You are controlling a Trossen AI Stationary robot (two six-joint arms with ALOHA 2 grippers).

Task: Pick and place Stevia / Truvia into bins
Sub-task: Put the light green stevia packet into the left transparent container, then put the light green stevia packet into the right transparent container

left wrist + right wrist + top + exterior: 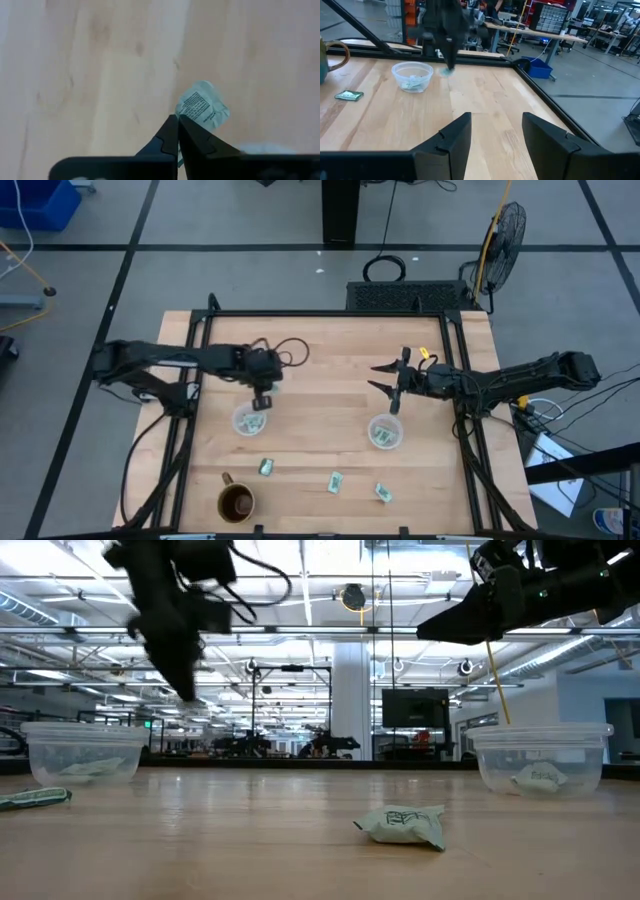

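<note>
Green-and-white, a Stevia packet [202, 106] is pinched in the closed jaws of the left gripper [262, 400], which hangs just above the left cup [250, 421] at the carry-to-bin step. Next, I judge, it must centre over that cup and release. The right gripper [388, 377] waits well beyond the left cup, jaws part open, holding nothing, while three loose packets [335, 481] lie nearer the mug [236, 502].

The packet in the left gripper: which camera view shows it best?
The left wrist view: the packet fills mid-frame, pinched by the left gripper, print visible. The right wrist view shows it as a pale speck. I cannot make it out in the high and low views.
</note>
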